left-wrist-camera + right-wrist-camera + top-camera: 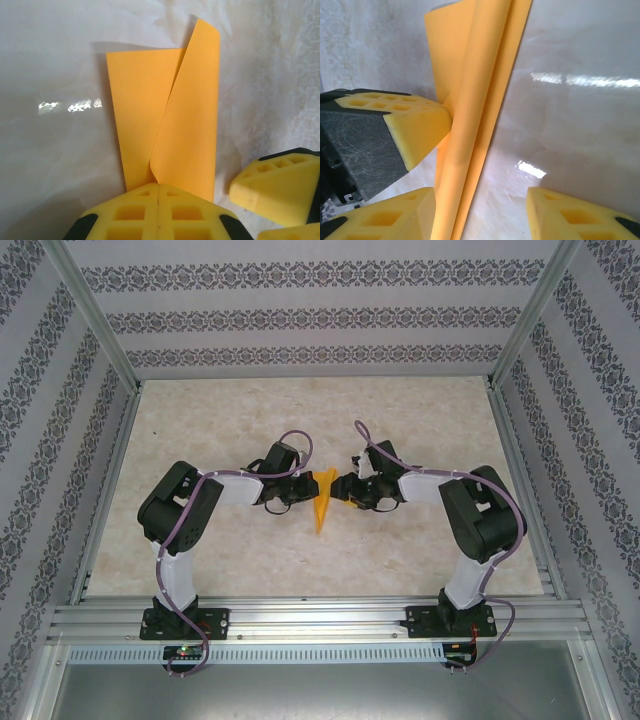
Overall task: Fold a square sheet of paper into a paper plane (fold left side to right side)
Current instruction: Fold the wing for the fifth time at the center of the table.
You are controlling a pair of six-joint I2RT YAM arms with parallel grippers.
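The sheet is already showing as a narrow, creased, pointed plane (322, 502), so most of the folding is looking done; judging by the loose flap standing up in the left wrist view, a last fold from left to right, or a pressing flat, is waiting to be done. The plane is sitting about midway between the table's (220, 420) left and right edges, tip pointing toward the near edge, lying on the table with a fold raised. Both arms are reaching inward, elbows out, wrists meeting at it; the left gripper (158, 192) is pinching the plane's crease, fingers fully together; the right gripper (482, 215) is standing half open, fingers straddling the plane, gripping nothing.
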